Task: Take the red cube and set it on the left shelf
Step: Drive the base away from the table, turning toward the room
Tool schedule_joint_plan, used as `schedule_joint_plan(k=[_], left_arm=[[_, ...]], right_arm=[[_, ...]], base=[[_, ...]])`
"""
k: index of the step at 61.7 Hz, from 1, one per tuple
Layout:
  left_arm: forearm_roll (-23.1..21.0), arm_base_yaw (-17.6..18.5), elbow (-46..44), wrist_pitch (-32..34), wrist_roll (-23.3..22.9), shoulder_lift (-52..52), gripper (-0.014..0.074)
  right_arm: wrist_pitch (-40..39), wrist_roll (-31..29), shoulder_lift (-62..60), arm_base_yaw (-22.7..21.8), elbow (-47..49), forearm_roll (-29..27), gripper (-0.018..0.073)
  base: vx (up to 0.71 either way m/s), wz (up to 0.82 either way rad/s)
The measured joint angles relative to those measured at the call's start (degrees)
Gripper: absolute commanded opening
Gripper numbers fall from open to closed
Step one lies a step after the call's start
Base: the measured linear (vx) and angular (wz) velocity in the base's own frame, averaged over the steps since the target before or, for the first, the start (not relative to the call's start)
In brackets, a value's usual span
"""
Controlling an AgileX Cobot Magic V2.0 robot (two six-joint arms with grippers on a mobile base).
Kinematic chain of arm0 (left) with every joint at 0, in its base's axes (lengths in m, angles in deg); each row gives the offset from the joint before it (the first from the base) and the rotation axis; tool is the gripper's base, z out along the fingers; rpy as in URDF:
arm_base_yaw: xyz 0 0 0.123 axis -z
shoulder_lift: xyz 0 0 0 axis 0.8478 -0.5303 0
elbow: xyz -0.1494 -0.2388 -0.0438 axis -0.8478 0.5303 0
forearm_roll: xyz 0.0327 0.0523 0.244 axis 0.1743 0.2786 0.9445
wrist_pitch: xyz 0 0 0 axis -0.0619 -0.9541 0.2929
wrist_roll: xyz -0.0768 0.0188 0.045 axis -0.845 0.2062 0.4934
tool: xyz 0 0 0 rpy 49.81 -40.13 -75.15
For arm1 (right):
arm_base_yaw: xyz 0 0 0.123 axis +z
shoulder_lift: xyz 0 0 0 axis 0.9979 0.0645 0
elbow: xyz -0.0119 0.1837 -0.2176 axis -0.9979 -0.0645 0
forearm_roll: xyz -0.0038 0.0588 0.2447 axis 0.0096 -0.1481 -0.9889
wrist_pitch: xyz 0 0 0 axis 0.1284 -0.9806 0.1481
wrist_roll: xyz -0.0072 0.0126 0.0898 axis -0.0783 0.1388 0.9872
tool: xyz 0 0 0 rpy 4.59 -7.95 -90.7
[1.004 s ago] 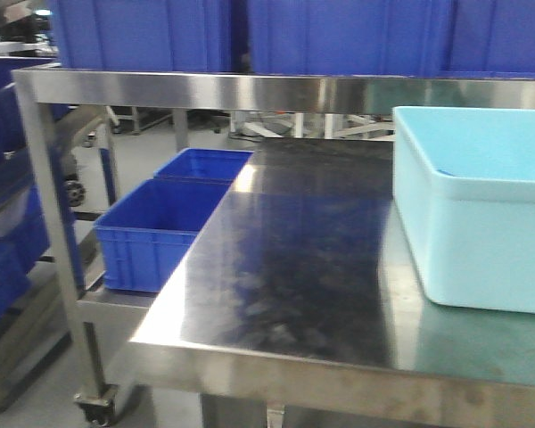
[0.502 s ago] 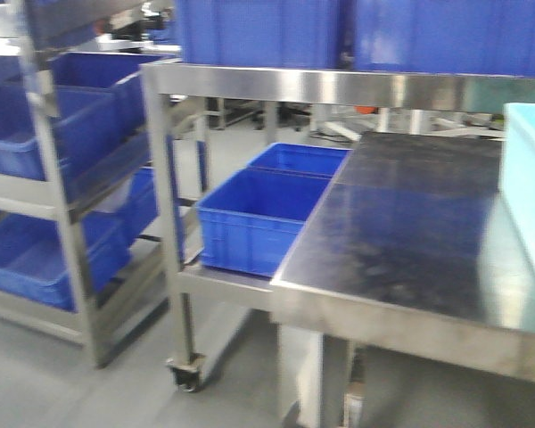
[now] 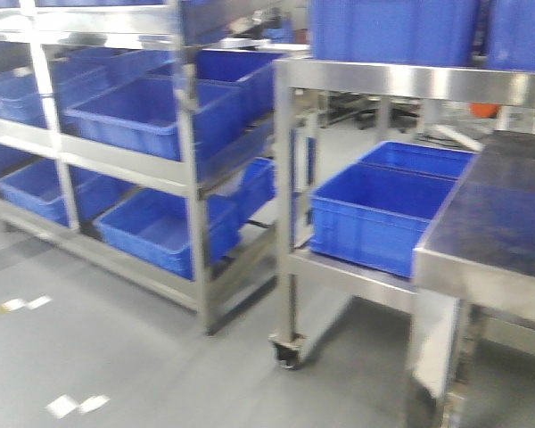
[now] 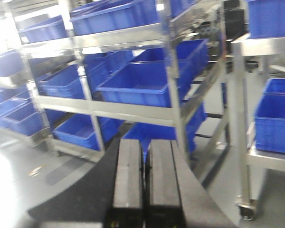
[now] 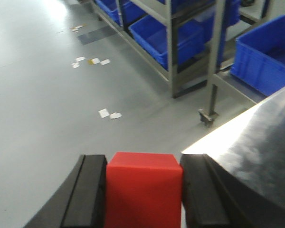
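Your right gripper (image 5: 143, 189) is clamped on the red cube (image 5: 142, 178). Its 2 black fingers (image 5: 89, 190) press flat against the cube's left and right faces, and the cube sits square between them with no surface under it that you can see. Your left gripper (image 4: 138, 173) carries nothing, and its 2 pads (image 4: 128, 175) lie side by side with only a thin seam between them. Just right of the cube in the right wrist view is the shiny corner of the steel table (image 5: 256, 133). Past the table's edge lies the grey floor (image 5: 47, 95) with a few pale tape marks (image 5: 109, 114). Beyond the table stands a steel trolley (image 3: 287, 178) with a caster (image 3: 288, 350) under its near leg. A blue bin (image 3: 374, 214) sits on its low deck with a 2nd bin touching it behind, and more blue bins stand on its top deck. Left of the trolley, and apart from it, is the shelf rack (image 3: 189, 178). It is loaded with open blue crates (image 3: 143, 120) on at least 2 tiers. The front view is blurred, so you cannot tell what the crates hold.
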Motion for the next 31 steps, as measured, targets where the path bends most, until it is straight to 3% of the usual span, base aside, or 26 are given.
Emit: schedule_joint_plan(k=[31], left_arm=[[0.0, 0.0, 0.0, 0.0, 0.0, 0.0, 0.0106]], right_arm=[[-0.1, 0.0, 0.0, 0.0, 0.0, 0.0, 0.0058]], base=[[-0.14, 0.48]])
